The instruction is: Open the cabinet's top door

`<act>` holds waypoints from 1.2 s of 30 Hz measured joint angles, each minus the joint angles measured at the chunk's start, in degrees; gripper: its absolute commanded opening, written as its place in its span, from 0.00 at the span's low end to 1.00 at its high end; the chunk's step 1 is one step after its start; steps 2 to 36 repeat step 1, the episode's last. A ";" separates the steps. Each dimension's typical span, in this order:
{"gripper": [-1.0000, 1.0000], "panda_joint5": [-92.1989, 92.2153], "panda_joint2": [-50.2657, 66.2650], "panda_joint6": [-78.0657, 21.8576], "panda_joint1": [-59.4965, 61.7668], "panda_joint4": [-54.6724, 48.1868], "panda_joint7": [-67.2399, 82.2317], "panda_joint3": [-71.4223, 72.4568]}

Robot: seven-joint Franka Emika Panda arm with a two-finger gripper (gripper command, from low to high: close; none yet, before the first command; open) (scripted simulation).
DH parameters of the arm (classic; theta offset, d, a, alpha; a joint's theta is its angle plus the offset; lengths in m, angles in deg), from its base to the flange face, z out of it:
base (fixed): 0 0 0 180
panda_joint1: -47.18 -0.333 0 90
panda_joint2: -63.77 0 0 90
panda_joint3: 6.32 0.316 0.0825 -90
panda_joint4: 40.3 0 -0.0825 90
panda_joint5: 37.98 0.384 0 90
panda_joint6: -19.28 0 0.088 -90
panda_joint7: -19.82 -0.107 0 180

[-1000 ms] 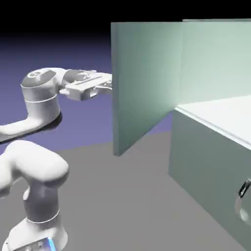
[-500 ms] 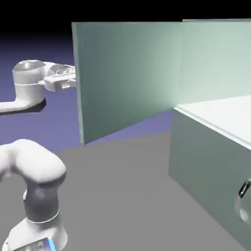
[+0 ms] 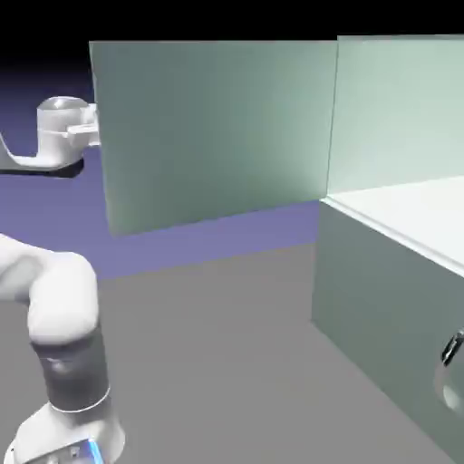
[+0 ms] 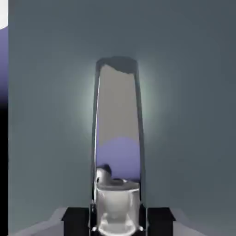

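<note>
Claw behind top door

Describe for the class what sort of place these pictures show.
Probably a simulated test scene, not a real room: a robot arm on a bare grey floor, a plain boxy cabinet with the top door swung open, and a blank blue-violet backdrop.

Top door swung wide, walling off the arm's side, bare grey floor open beneath and before it, cabinet lower body blocking the right — handle filling the gripper gap.
</note>
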 measured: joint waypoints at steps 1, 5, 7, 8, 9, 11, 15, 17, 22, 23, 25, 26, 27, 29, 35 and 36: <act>0.00 0.46 0.18 -1.01 2.07 -1.75 0.13 1.52; 0.00 0.46 0.18 -1.01 2.07 -1.75 0.13 1.52; 0.00 0.46 0.18 -1.01 2.07 -1.75 0.13 1.52; 0.00 0.46 0.18 -1.01 2.07 -1.75 0.13 1.52; 0.00 0.46 0.18 -1.01 2.07 -1.75 0.13 1.52; 0.00 0.46 0.18 -1.01 2.07 -1.75 0.13 1.52; 0.00 0.46 0.18 -1.01 2.07 -1.75 0.13 1.52; 0.00 0.46 0.18 -1.01 2.07 -1.75 0.13 1.52; 0.00 0.46 0.18 -1.01 2.07 -1.75 0.13 1.52; 0.00 0.46 0.18 -1.01 2.07 -1.75 0.13 1.52; 0.00 0.46 0.18 -1.01 2.07 -1.75 0.13 1.52; 0.00 0.46 0.18 -1.01 2.07 -1.75 0.13 1.52; 0.00 0.46 0.18 -1.01 2.07 -1.75 0.13 1.52; 0.00 0.46 0.18 -1.01 2.07 -1.75 0.13 1.52; 0.00 0.46 0.18 -1.01 2.07 -1.75 0.13 1.52; 0.00 0.46 0.18 -1.01 2.07 -1.75 0.13 1.52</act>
